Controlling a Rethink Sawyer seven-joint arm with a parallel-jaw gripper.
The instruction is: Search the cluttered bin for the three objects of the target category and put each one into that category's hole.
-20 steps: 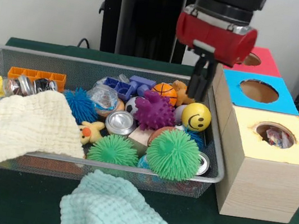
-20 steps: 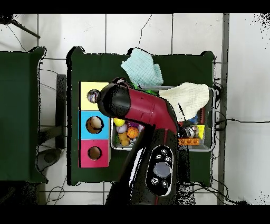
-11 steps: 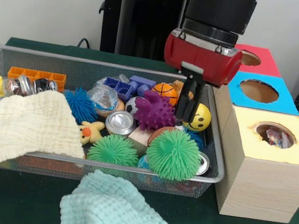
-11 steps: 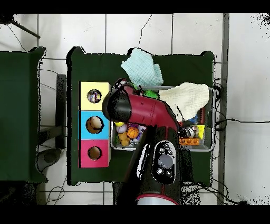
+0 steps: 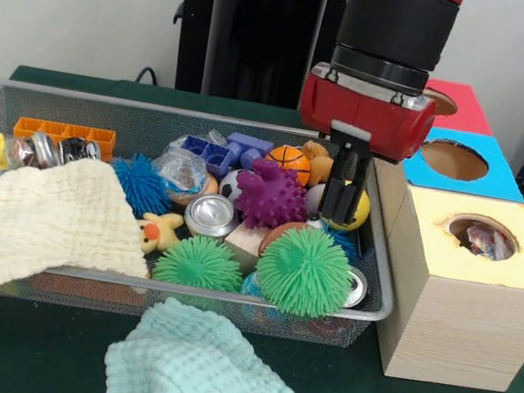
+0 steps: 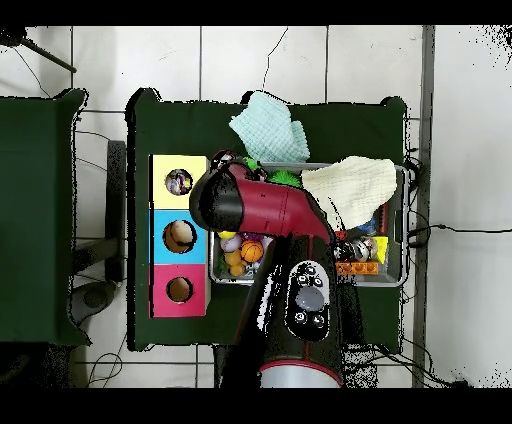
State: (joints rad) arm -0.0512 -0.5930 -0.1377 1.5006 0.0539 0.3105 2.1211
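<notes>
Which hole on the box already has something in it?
The yellow hole: crumpled clutter shows inside it. The blue hole looks empty in the front view; the red hole is partly hidden by the arm.

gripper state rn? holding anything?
gripper: down at the yellow smiley ball in the wire bin; shut, holding nothing.

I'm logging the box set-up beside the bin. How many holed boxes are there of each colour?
Yellow box: 1
Blue box: 1
Red box: 1
Total: 3 boxes, each with one round hole on top; only the yellow one shows something inside.
</notes>
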